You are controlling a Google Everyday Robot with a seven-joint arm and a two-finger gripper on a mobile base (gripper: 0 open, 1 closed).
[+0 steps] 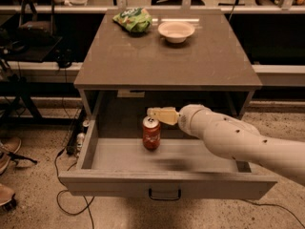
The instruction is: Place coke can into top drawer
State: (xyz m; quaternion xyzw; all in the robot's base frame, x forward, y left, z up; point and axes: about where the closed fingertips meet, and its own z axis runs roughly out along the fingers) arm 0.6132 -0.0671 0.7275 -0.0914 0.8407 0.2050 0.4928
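The coke can, red with a silver top, stands upright on the floor of the open top drawer, left of its middle. My gripper hovers just above the can's top, slightly to its right, and does not touch it. Its tan fingers point left and hold nothing. My white arm reaches in from the lower right over the drawer's right half. The drawer's dark handle shows at the centre of its front panel.
A green chip bag and a white bowl sit at the back of the grey cabinet top. Cables and a power strip lie on the floor to the left. Dark desks stand behind and to the left.
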